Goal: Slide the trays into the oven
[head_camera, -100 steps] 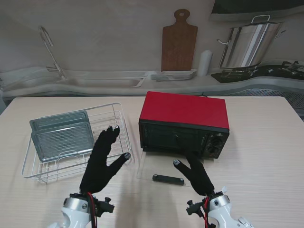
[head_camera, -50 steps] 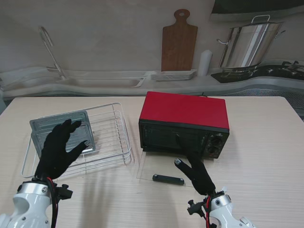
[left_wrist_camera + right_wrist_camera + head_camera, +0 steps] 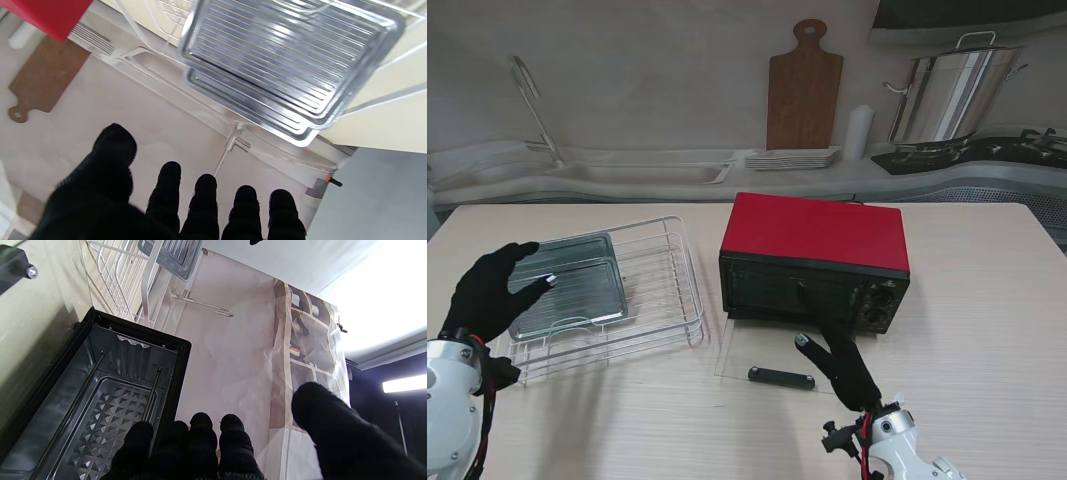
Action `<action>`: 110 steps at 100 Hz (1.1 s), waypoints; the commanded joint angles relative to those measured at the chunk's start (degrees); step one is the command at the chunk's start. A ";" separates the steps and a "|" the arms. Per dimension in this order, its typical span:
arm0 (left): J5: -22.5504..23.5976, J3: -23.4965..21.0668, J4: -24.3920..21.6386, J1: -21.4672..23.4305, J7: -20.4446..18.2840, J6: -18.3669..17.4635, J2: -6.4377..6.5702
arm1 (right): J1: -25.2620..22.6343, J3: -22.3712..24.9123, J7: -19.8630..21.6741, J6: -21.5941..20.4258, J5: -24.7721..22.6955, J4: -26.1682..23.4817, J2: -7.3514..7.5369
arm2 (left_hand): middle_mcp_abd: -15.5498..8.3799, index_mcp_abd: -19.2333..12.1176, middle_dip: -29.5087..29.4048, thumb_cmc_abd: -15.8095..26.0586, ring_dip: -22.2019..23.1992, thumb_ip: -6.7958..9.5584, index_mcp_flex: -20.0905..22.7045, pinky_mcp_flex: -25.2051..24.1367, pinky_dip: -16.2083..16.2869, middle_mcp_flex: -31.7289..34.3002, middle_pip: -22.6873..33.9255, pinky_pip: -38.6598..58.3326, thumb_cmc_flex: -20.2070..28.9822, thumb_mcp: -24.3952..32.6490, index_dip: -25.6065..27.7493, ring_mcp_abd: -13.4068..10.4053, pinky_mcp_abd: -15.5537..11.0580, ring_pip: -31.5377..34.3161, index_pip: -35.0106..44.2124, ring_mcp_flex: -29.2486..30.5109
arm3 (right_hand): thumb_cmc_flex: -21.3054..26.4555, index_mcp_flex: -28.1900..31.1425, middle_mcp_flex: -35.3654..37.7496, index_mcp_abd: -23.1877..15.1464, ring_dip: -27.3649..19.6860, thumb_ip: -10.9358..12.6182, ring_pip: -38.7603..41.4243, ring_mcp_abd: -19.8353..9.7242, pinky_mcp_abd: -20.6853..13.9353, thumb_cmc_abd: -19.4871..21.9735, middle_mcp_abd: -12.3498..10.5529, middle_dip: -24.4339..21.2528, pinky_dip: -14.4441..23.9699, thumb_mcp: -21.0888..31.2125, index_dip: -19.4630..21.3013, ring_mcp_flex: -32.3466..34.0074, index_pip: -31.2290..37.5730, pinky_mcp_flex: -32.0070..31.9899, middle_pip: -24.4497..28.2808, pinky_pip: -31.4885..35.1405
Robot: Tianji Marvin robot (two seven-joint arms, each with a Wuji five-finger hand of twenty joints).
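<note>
The two ribbed metal trays [image 3: 567, 285] sit stacked in the white wire dish rack [image 3: 662, 300] at the table's left, well apart from the red countertop oven [image 3: 815, 258], whose glass door [image 3: 772, 362] lies folded down flat toward me. The black-gloved left hand [image 3: 489, 292] hovers at the rack's left end with fingers spread, grasping nothing; its wrist view shows the trays beyond the fingertips [image 3: 206, 180], not touched. The black-gloved right hand [image 3: 839, 365] rests over the lowered door just in front of the oven mouth, fingers loosely extended and unclenched, holding nothing.

The likely trouble: gripping both trays at once, since the upper one nests closely over the lower; or snagging a tray rim on the rack wires while lifting, dragging the light rack along. A tilted tray could also miss the oven's side rails.

The oven's inner rails are clearly visible in the right wrist view. The left hand partly covers the trays' left edge, and how the trays rest in the rack is unclear.
</note>
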 commanded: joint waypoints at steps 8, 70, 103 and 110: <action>0.55 -1.74 4.03 -2.32 -2.21 0.48 0.76 | -0.56 -0.24 0.92 0.60 0.31 -0.48 -0.27 | -0.77 -1.30 1.37 -2.18 1.76 0.15 -2.06 1.11 4.08 0.08 1.43 2.10 -0.48 5.41 1.63 0.73 0.18 1.93 1.58 1.69 | -1.23 0.17 2.08 -0.36 -0.25 -2.48 -0.33 -3.54 -2.47 -0.15 -0.99 -0.78 0.50 -0.69 -0.49 -3.46 0.50 -0.04 -1.41 0.84; 5.93 0.08 20.96 -15.47 -4.71 -4.22 2.56 | -0.79 0.23 2.43 3.33 1.83 -1.23 -0.09 | -2.04 -2.72 3.98 -5.24 4.09 -1.53 1.39 -1.03 2.70 6.59 8.50 21.00 -3.49 14.94 6.38 0.34 -0.27 9.10 11.94 5.92 | -1.05 -0.16 1.98 -0.58 -0.12 -2.69 -0.12 -3.42 -2.53 -0.08 -0.82 -0.78 0.51 -0.70 -0.44 -3.74 1.30 -0.09 -1.43 0.97; 9.90 3.42 26.14 -19.22 -6.46 -2.31 3.37 | -0.81 0.42 2.39 3.69 2.24 -1.41 -0.15 | -1.41 -3.12 5.82 -4.68 5.43 -1.49 3.66 -1.30 0.50 9.54 10.89 24.81 -2.99 14.12 8.47 1.38 0.52 11.74 14.77 7.71 | -1.01 -0.22 2.02 -0.71 -0.02 -2.73 0.05 -3.25 -2.44 -0.10 -0.79 -0.78 0.60 -0.74 -0.42 -3.80 1.91 -0.02 -1.40 1.18; 10.20 3.76 26.77 -19.49 -6.75 -1.97 3.47 | -0.81 0.49 2.31 3.71 2.34 -1.42 -0.18 | -1.66 -3.22 5.82 -4.59 5.48 -1.48 3.56 -1.41 0.26 9.43 10.80 24.90 -2.70 14.10 8.62 1.34 0.60 11.83 14.90 7.68 | -0.94 -0.24 2.05 -0.65 0.00 -2.72 0.10 -3.16 -2.39 -0.15 -0.74 -0.78 0.64 -0.67 -0.42 -3.77 2.01 -0.05 -1.40 1.25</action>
